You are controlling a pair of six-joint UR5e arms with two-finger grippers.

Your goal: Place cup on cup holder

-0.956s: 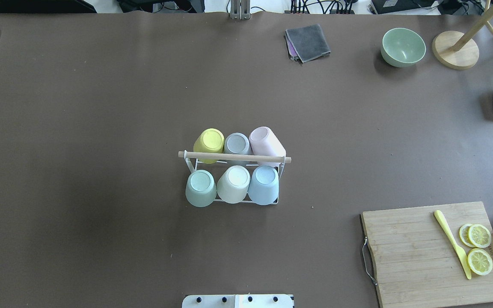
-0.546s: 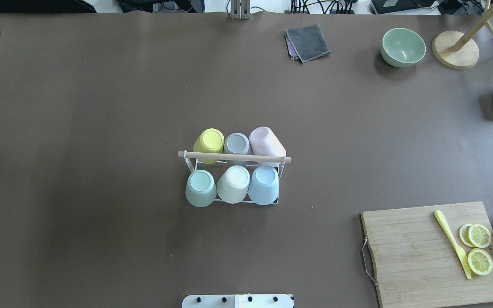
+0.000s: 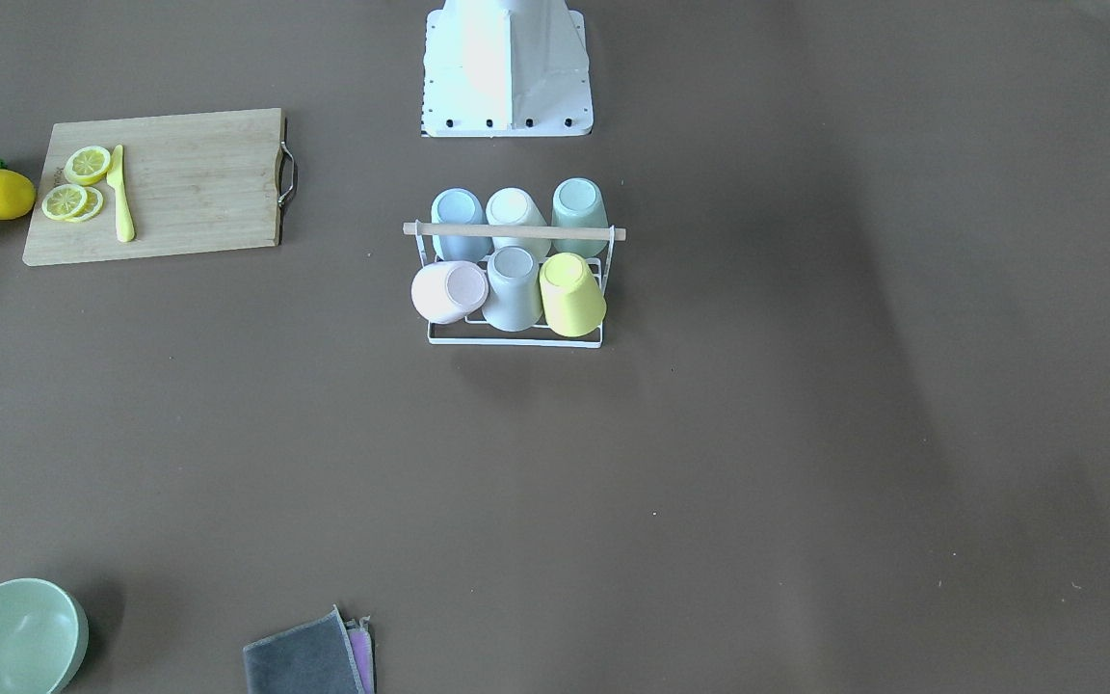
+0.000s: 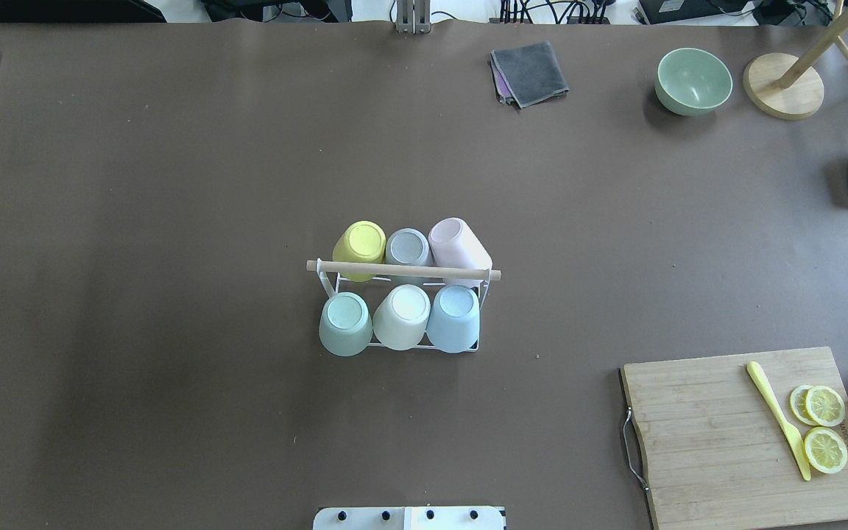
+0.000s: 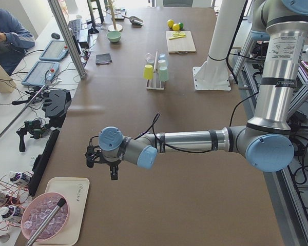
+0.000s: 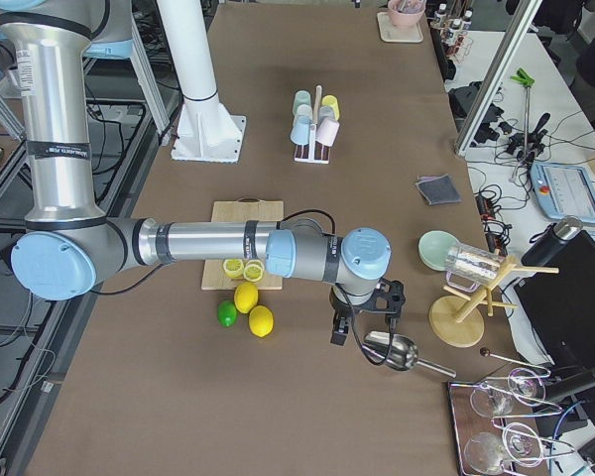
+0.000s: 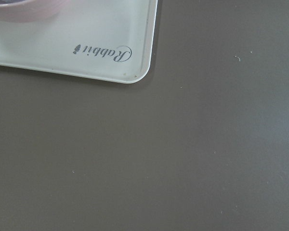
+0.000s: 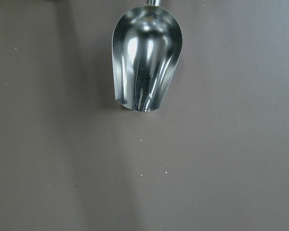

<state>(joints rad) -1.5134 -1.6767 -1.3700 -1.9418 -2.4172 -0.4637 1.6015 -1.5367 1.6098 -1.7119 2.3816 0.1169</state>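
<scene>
The cup holder point(image 4: 402, 270), a white wire rack with a wooden rod across its top, stands mid-table and carries several pastel cups upside down in two rows, among them a yellow cup point(image 4: 360, 246) and a pink cup point(image 4: 457, 249). The pink cup leans outward. The rack also shows as the cup holder point(image 3: 515, 231) in the front view. My left gripper point(image 5: 101, 165) hangs over the table's left end near a white tray point(image 7: 111, 48). My right gripper point(image 6: 365, 322) hovers over a metal scoop point(image 8: 145, 57) at the right end. Both are open.
A cutting board point(image 4: 748, 434) with a yellow knife, lemon slices and lemons beside it lies near right. A green bowl point(image 4: 693, 81), a folded grey cloth point(image 4: 531, 72) and a wooden stand point(image 4: 783, 87) sit at the far edge. A pink bowl point(image 5: 43, 224) rests on the tray.
</scene>
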